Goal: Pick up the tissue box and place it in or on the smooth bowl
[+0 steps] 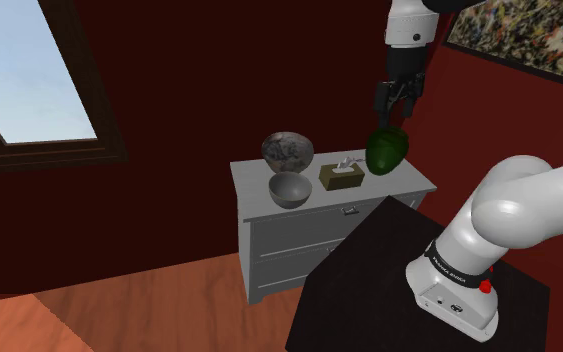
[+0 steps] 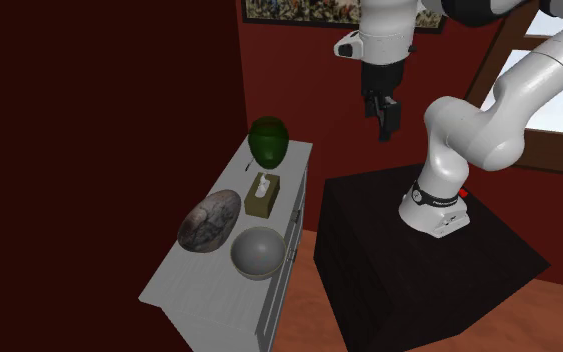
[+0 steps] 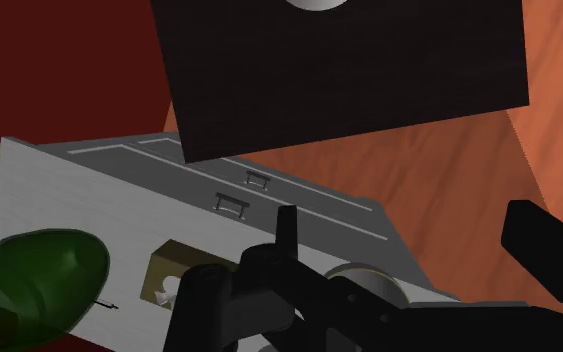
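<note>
Well apart from the tissue box [image 1: 342, 177], the tool [image 1: 397, 105] hangs high, spread open

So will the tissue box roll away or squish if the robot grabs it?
Probably no rolling: the tissue box is a flat-sided block resting on the dresser. A tissue pokes out, so it is likely light and might dent if squeezed hard.

Two bowls [image 1: 289, 190] [image 1: 287, 149]; one tissue box [image 1: 341, 177]; one green vase [image 1: 387, 148], probably.
</note>
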`<state>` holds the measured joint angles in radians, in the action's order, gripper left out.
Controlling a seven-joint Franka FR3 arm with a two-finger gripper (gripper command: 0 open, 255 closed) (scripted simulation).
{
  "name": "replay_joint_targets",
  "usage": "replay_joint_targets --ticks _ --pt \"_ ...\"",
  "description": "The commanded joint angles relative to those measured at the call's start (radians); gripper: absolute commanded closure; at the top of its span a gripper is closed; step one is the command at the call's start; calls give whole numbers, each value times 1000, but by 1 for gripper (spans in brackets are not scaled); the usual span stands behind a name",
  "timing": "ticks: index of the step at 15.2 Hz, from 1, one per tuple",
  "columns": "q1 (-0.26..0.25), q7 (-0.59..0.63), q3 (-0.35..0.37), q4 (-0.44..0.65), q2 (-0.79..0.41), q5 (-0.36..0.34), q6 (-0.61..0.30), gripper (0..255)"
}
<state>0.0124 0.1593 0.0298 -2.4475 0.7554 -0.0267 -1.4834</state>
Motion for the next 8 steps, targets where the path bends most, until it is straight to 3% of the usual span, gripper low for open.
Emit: replay_joint_targets --ticks 1,8 --pt "0 0 0 0 0 0 0 0" --pt "76 45 -73 -157 -60 -6 -320 0"
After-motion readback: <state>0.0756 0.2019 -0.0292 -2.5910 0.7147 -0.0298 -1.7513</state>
